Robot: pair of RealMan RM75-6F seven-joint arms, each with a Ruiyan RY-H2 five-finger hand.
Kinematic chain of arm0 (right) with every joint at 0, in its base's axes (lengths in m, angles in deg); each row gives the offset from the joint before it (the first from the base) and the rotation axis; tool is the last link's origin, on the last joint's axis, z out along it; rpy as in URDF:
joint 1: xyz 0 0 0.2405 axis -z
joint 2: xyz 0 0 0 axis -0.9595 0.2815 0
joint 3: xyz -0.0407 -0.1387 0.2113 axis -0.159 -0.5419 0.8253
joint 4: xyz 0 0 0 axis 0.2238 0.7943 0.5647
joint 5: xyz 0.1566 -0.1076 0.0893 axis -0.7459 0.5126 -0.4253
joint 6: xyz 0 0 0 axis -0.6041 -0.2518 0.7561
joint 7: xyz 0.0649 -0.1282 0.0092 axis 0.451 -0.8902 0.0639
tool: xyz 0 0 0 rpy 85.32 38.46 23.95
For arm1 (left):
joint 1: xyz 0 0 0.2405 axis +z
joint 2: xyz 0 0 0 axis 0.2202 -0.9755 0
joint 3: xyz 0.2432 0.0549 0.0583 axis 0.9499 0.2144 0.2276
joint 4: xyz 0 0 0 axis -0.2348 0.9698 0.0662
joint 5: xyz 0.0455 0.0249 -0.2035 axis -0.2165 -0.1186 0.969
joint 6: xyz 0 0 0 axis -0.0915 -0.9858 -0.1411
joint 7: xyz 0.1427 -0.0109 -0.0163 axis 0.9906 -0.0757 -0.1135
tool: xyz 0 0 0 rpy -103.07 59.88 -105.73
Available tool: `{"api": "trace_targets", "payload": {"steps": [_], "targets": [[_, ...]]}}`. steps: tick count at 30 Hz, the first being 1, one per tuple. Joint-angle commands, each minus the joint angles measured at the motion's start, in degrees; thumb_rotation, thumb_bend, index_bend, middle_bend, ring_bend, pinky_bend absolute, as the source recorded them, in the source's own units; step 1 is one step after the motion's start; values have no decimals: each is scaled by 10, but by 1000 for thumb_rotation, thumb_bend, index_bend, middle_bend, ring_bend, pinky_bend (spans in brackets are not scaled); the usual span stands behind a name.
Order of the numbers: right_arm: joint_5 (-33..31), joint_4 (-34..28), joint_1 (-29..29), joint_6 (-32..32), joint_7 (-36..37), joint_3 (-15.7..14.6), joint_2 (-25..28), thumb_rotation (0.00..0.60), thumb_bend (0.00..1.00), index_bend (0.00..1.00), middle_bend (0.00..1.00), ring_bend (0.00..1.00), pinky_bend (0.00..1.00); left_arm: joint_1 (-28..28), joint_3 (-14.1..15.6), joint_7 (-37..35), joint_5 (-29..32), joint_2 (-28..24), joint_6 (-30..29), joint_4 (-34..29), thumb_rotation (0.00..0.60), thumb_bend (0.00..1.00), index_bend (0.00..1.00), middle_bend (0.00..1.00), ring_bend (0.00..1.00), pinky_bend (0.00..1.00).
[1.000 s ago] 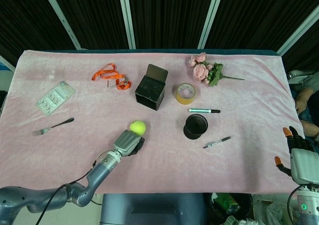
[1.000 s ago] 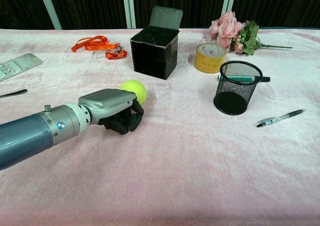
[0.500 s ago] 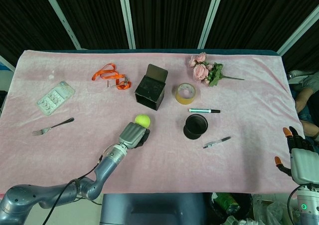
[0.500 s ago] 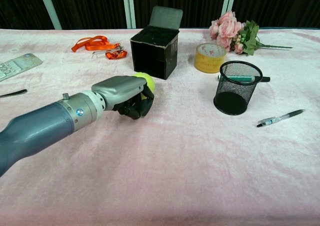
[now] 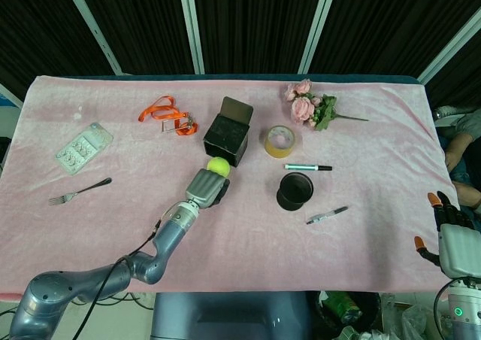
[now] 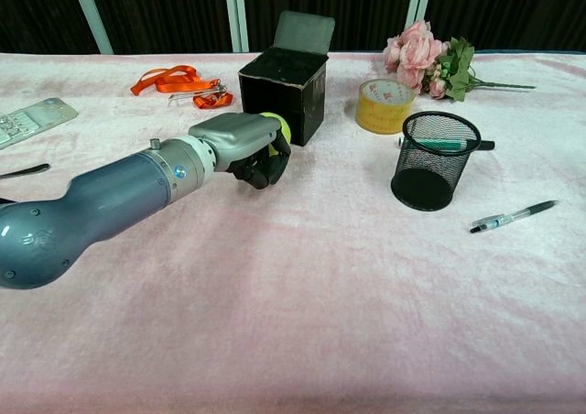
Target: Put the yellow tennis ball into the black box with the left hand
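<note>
from the left i see a fork point(image 5: 79, 190), a blister pack point(image 5: 83, 147) and an orange lanyard point(image 5: 167, 114). my left robot hand point(image 6: 245, 146) pushes the yellow tennis ball point(image 5: 219, 166) just before the black box point(image 6: 285, 93); tape roll point(image 6: 385, 105) and mesh cup point(image 6: 433, 160) beside. my right robot hand point(image 5: 449, 238) holds nothing, fingers spread.

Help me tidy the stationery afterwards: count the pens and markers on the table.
2. A marker lies behind the mesh pen cup, towards the tape roll; a pen lies on the cloth at the cup's right. The head view shows nothing inside the cup.
</note>
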Motion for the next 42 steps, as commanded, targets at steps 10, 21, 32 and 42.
{"api": "trace_targets", "payload": {"steps": [10,21,32,42], "targets": [[-5,0,1,3,-2,3,-3,600,240,49,44,143,175,-42,-8,-56,-14,52,35,123,600,737,844,951,837,1000],[-9,-1,1,4,-4,5,-4,600,242,49,44,143,175,-90,-29,-71,-15,70,64,194,600,737,844,951,837,1000],[-16,-4,2,4,-4,7,-3,600,245,49,44,143,175,-120,-31,-106,-42,103,32,267,600,732,843,950,833,1000],[-22,-6,1,3,-6,10,-5,600,249,49,44,143,175,-142,-18,-113,-56,132,56,354,600,731,843,950,833,1000]]}}
